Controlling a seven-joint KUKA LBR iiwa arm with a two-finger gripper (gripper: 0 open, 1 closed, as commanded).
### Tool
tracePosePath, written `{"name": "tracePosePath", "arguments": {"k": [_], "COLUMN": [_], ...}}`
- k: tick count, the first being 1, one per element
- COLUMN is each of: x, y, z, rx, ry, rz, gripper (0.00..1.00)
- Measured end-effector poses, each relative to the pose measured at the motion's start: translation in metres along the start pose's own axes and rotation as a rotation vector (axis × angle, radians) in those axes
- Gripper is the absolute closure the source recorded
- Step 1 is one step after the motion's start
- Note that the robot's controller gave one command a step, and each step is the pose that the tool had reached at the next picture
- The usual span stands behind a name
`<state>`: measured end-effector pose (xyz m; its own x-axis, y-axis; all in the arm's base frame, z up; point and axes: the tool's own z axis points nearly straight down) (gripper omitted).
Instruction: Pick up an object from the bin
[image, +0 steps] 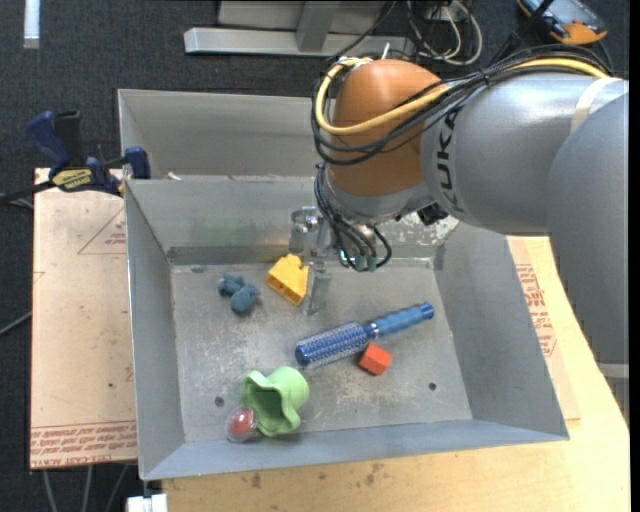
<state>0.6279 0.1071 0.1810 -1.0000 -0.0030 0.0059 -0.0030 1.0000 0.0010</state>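
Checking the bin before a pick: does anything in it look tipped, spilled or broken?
Nothing looks broken or spilled. The green cup-like toy lies on its side by the near wall, a small reddish ball against it. The blue hairbrush, orange cube and yellow block simply lie loose.

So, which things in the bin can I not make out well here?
Yellow plastic block: camera view, whether the gripper touches its right edge is unclear.
Small pink-red ball: half hidden by the green soft toy; too small to identify.
Dark blue lumps: too small to name.
Grey metal bin: back right corner hidden by the arm.
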Motion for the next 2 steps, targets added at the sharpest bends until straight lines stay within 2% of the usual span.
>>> {"name": "tracePosePath", "arguments": {"k": [1,2], "x": [0.035,0.074], "y": [-0.056,-0.057], "z": [0.110,0.080], "rx": [-0.003,0.000], "ry": [-0.007,-0.007], "rz": [-0.149,-0.098], "gripper": [0.00,0.00]}}
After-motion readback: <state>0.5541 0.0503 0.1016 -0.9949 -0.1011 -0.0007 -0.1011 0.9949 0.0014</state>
